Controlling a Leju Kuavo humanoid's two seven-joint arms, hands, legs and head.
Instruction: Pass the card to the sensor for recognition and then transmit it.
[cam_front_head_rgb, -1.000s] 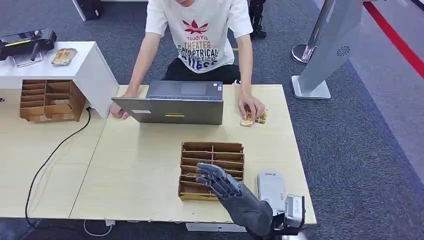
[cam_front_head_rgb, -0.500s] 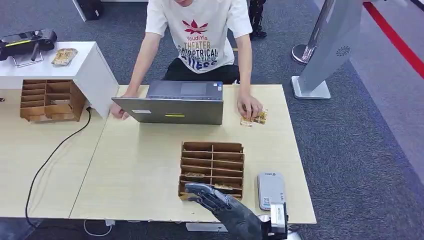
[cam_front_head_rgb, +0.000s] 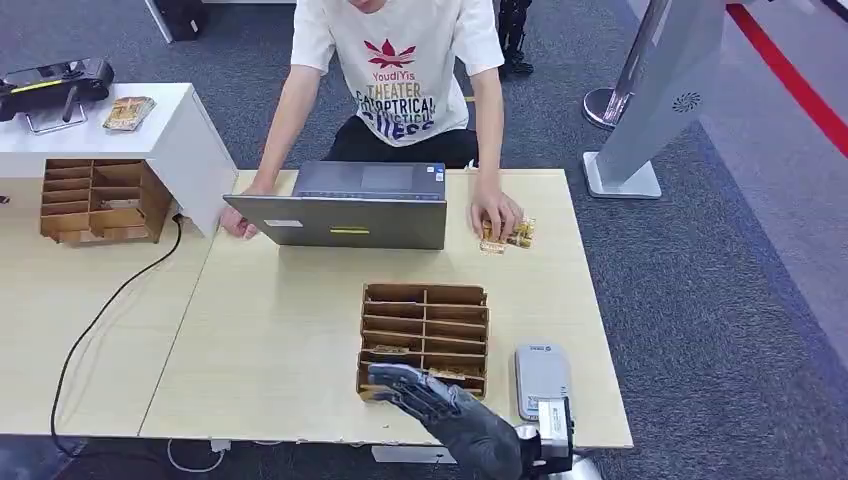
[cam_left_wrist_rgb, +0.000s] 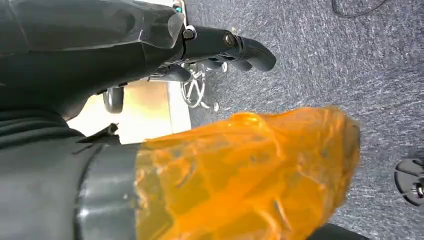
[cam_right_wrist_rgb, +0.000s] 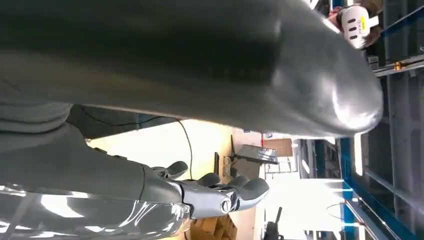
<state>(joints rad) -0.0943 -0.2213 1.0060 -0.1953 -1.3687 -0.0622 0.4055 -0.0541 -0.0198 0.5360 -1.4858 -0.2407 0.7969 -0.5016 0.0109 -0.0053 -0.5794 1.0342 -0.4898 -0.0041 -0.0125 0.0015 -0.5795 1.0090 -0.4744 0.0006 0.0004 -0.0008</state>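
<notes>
Right robot hand: open, fingers spread, holding nothing, over near edge of brown cardboard slotted organizer.
Left robot hand: grip state unclear.
Cards: small gold stack on pale wooden tabletop at 1 o'clock, under person's hand.
Sensor: grey flat reader, 3 o'clock of organizer.
Obstacle: grey laptop at 12 o'clock.

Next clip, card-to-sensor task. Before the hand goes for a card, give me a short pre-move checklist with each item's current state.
1. Right hand free to pick: ok, fingers apart and nothing in it, over the near edge of the card rack.
2. Cards to pick from: ok, a few lie in the rack's front slots.
3. Sensor unobstructed: ok, nothing lies on its top, beside the rack.
4. Person's hand out of the way: ok, it rests on a card pile at the far edge of the table.
5. Left hand out of the way: ok, it hangs off the table, over carpet.
6. Which card is the target: cannot tell.
</notes>
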